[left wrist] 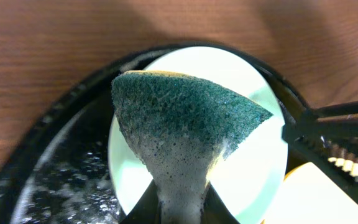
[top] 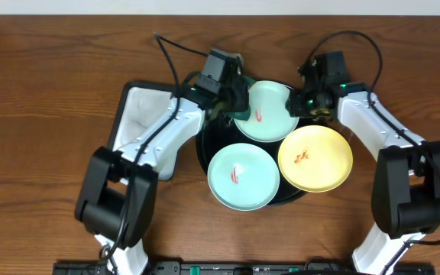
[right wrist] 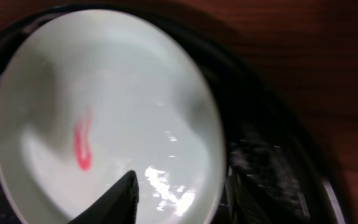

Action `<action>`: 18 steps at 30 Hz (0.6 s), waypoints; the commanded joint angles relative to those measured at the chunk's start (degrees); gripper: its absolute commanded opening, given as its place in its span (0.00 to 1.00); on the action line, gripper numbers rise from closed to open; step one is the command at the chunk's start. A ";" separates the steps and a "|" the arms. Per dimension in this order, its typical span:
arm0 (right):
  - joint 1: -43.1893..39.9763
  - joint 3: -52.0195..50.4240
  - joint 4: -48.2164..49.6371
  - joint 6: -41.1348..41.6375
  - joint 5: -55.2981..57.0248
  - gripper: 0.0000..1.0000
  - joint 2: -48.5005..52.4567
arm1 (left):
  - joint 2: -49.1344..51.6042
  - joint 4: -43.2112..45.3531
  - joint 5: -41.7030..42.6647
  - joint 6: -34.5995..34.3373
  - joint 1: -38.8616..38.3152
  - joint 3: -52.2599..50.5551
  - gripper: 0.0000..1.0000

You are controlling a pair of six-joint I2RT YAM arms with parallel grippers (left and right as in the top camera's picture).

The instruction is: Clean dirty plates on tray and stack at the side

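Your left hand (left wrist: 179, 202) is clamped on a sponge (left wrist: 185, 118), pinched at its narrow end so the green scouring face fans out ahead of the fingertips. Directly beneath it lies a mint plate (top: 270, 114), sitting in the black tray (top: 208, 145) with a red smear (right wrist: 82, 146) near its centre. Your right hand (top: 309, 99) is at that plate's rim, on the side away from the left hand. One finger reaches over the inside of the plate, but the hand has not yet closed on the rim and merely straddles it.

Treat the plate as light, stiff and glossy. The tray floor looks wet, so expect the plate to skate under sponge pressure unless it is pinned. The raised rim is the sensible hold: one finger inside, one under the lip. The sponge is soft and will fold, so press it flat, not edge-on.

The second mint plate (top: 243, 177) and the yellow plate (top: 315, 158) lie behind both hands, toward the arm bases, each smeared. A white tray lies outboard of the left hand, bare table outboard of the right, for stacking.
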 commanded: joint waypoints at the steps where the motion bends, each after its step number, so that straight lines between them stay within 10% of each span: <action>1: -0.31 0.68 -0.46 -0.90 0.17 0.43 1.36 | 0.98 1.66 0.31 -1.14 -0.79 0.24 0.08; 12: 0.09 0.68 0.35 0.74 1.60 0.01 7.58 | 2.38 5.88 0.28 -1.36 -0.98 0.24 0.07; 18: 0.09 0.70 -0.81 1.60 1.57 0.01 6.99 | 4.70 9.35 0.31 -1.53 -2.51 0.24 0.07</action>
